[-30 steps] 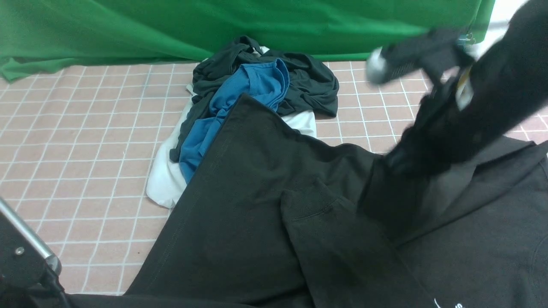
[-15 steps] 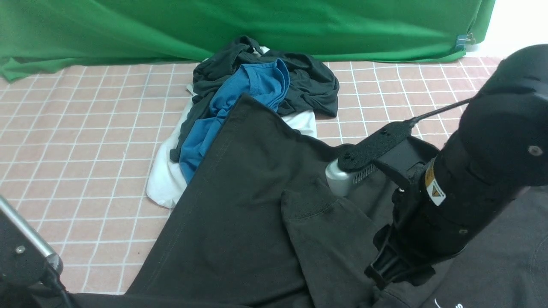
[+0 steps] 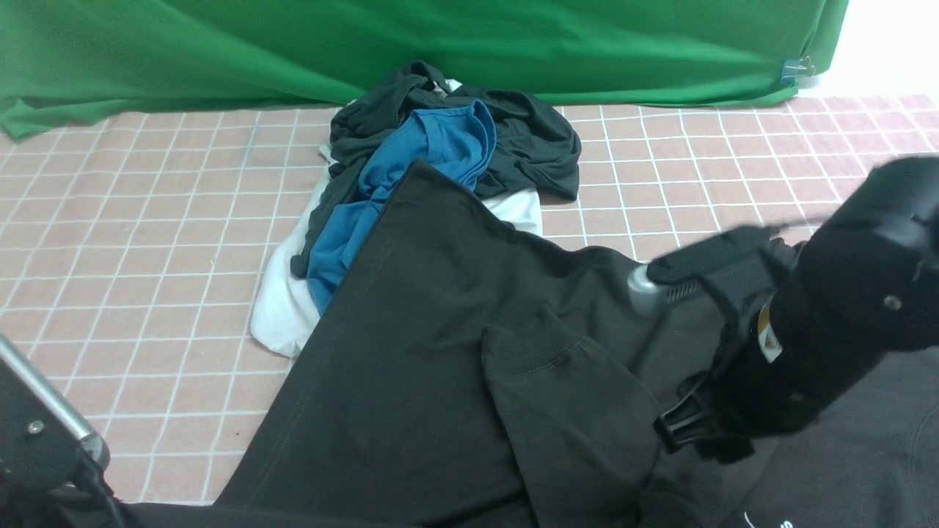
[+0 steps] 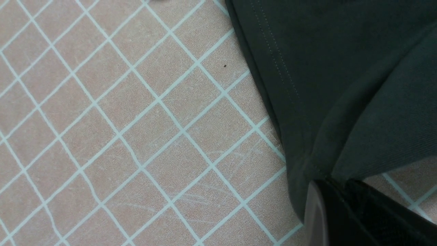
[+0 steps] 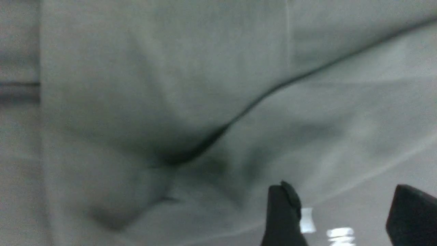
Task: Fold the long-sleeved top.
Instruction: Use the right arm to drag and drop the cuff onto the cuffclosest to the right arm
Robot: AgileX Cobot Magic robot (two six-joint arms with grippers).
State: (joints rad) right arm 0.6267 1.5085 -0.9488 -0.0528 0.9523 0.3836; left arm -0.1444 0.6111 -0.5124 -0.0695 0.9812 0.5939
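While the left end effector (image 4: 336,193) clamps the long-sleeved top (image 3: 411,352), right end effector (image 5: 344,196) spread wide, empty, over its fabric.

Front view's lit soft and even with only faint shadows, though the far right corner blows out white. The right arm (image 3: 829,323) is smeared with motion blur. Left wrist view is bright and crisp on the checked tabletop (image 4: 136,136). Right wrist view's mushy all over; the long-sleeved top (image 5: 170,85) washes out to grey there.
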